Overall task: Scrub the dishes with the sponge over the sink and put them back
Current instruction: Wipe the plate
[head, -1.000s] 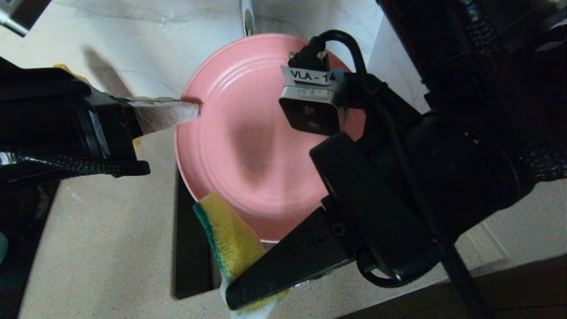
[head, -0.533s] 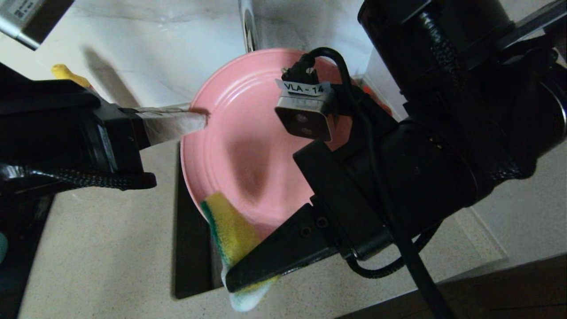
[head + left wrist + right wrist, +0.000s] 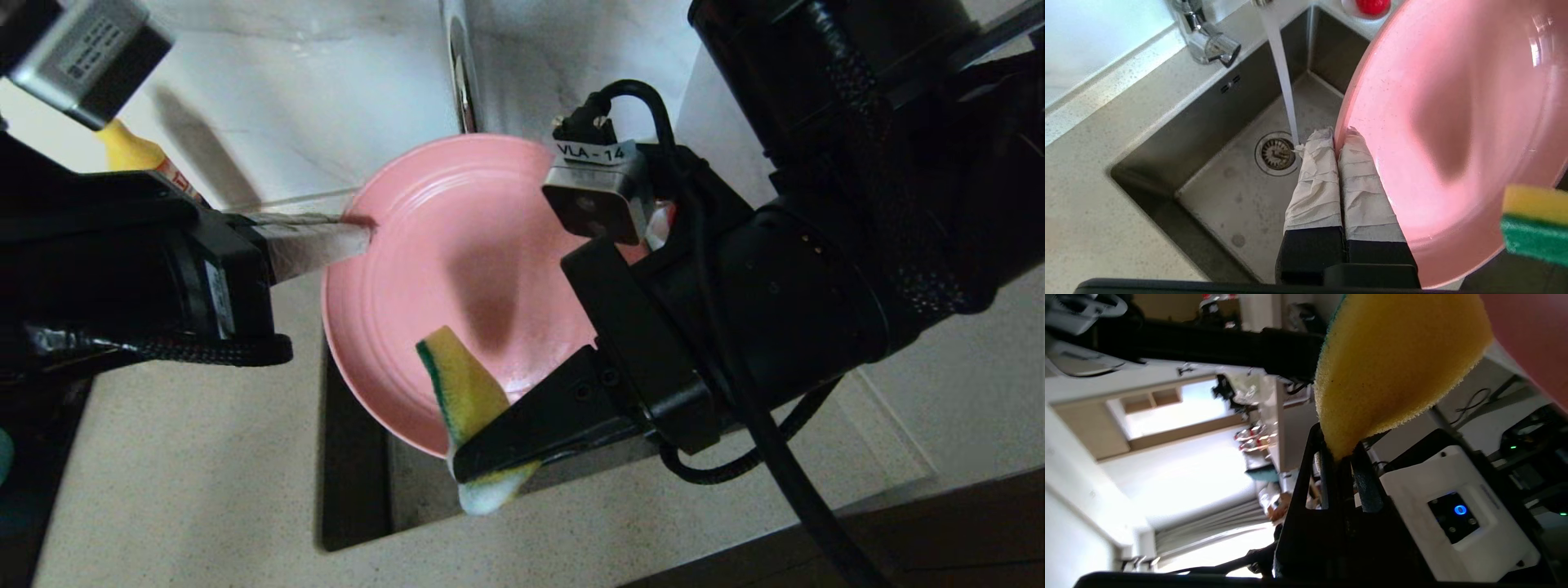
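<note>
The pink plate (image 3: 457, 269) hangs tilted over the sink (image 3: 1229, 196), its ringed face turned up toward the head view. My left gripper (image 3: 359, 229), its fingers wrapped in white tape, is shut on the plate's left rim (image 3: 1337, 136). From the lower right my right gripper (image 3: 469, 461) is shut on one end of the yellow sponge (image 3: 461, 384). The sponge's free end lies on the lower part of the plate's face, with the green layer toward the left. Its yellow face (image 3: 1396, 363) fills the right wrist view above the gripper (image 3: 1341, 453). The bowl and chopsticks are out of view.
Water (image 3: 1284, 81) runs from the chrome tap (image 3: 1208, 36) onto the drain strainer (image 3: 1276, 153), just beside the plate. A saucer with red fruit (image 3: 1372, 5) stands behind the sink. A yellow bottle (image 3: 135, 151) stands at the back left. Speckled counter (image 3: 180, 457) surrounds the basin.
The plate has come lower and nearer in the head view. The right gripper has carried the sponge from the plate's lower rim up and right onto its face.
</note>
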Robot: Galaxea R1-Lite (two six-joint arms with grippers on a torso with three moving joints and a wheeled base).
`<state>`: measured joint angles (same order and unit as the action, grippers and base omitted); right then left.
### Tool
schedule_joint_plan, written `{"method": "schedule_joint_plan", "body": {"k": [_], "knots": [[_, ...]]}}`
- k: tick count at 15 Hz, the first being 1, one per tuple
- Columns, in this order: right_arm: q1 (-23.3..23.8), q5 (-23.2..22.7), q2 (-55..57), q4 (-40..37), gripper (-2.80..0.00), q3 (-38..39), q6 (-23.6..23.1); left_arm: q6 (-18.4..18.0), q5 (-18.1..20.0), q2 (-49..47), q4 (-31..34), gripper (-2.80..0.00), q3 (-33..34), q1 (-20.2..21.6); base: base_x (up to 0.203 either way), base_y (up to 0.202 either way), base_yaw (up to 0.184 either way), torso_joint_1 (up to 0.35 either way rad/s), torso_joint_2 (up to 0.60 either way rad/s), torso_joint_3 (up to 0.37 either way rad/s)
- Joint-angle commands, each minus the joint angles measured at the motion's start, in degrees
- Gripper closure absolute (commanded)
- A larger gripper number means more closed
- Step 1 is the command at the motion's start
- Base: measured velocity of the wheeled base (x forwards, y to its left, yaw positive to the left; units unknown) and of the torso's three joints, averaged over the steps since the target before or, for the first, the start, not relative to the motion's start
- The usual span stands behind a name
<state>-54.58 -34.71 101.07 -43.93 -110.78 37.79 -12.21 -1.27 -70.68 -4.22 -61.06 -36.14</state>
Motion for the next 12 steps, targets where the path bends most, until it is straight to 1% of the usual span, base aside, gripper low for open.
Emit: {"method": "schedule_joint_plan", "body": {"k": [1,2,4,8,12], "knots": [[-0.4,1.9,-0.2,-0.1,0.00,-0.1,0.2,-0.5,-0.2,-0.4,0.0,0.00,0.8,-0.7,0.000,0.000,0.000,0.000,0.00,0.000],[-0.5,2.6,-0.1,-0.1,0.00,-0.1,0.2,-1.1,-0.2,-0.8,-0.1,0.00,1.0,-1.0,0.000,0.000,0.000,0.000,0.00,0.000],[-1.1,3.9,0.1,0.1,0.00,-0.1,0.2,-1.3,-2.3,-1.7,-0.3,0.00,1.0,-2.1,0.000,0.000,0.000,0.000,0.00,0.000],[-3.6,4.0,0.5,0.6,0.00,-0.2,0.1,-1.7,-3.6,-2.4,-0.7,0.00,0.5,-2.6,0.000,0.000,0.000,0.000,0.00,0.000],[-4.1,4.2,2.0,0.4,0.00,-0.2,0.2,-1.7,-7.5,-2.9,-2.9,0.00,-0.1,-2.6,0.000,0.000,0.000,0.000,0.00,0.000]]}}
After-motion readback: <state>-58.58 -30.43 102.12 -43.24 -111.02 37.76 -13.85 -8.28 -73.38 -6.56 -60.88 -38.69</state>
